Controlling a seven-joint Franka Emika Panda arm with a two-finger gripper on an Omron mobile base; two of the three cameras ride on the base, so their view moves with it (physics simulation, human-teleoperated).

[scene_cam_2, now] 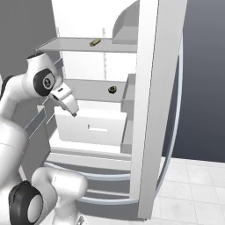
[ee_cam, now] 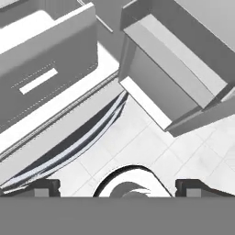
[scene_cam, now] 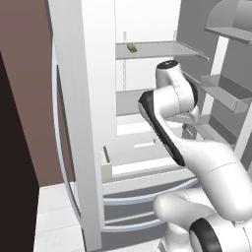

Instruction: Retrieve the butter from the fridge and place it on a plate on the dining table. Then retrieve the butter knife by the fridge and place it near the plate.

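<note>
While the fridge (scene_cam: 88, 123) stands with both doors open, the left base view puts the task at its first step: reaching in for the butter (scene_cam: 132, 47). A small yellowish piece, judged to be that butter, lies on the upper shelf (scene_cam: 162, 49) at about 11 o'clock from the arm's wrist.

Right base view: the tool (scene_cam_2: 69, 105) hangs below the shelf, pointing down, with the butter (scene_cam_2: 94, 42) at 1 o'clock, well apart. A dark round item (scene_cam_2: 112, 90) sits on the middle shelf.

Hand view: the fingertips (ee_cam: 43, 187) stand fully spread, holding nothing, aimed at the floor (ee_cam: 151, 147). The next move likely calls for raising and re-aiming the tool.
</note>
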